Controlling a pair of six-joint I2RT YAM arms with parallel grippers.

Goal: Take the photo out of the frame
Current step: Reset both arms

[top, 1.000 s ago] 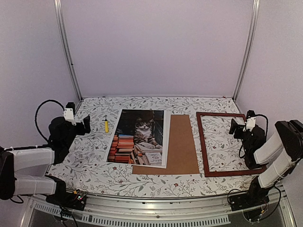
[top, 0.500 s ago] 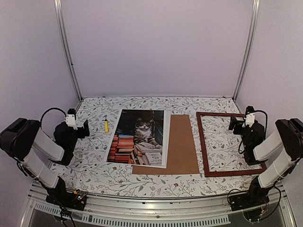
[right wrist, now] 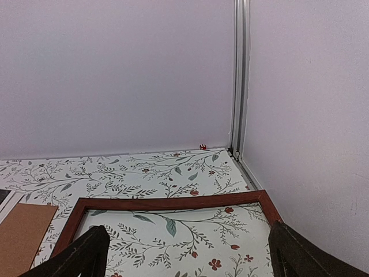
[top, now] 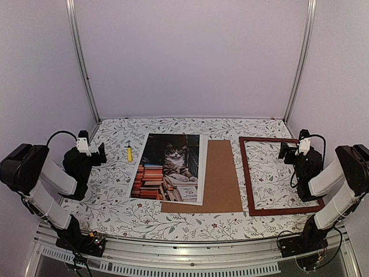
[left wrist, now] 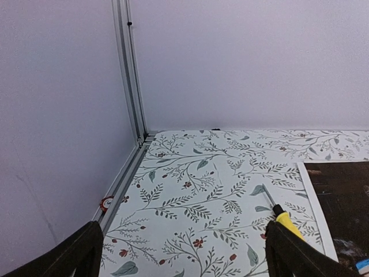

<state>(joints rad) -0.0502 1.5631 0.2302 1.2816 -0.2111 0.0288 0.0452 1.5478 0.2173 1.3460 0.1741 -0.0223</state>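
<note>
Jaws – both pairs wide apart, empty | L arm (top: 52,179) changed its fold in last sec, R arm (top: 328,184) barely shifted | photo (top: 169,167) flat on backing board (top: 222,179), frame (top: 245,176) bare just beside, on table (top: 115,202) — task looks done, arms prob parking.

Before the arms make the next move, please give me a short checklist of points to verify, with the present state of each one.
1. The cat-and-books print with white border is out of the thin reddish-brown wooden frame: ok.
2. The frame opening shows only the floral tablecloth: ok.
3. The print lies partly over the plain brown backing board, apart from the frame: ok.
4. Left pincer open, holding nothing: ok.
5. Right pincer open, holding nothing: ok.
6. The print is free of creases: cannot tell.
</note>
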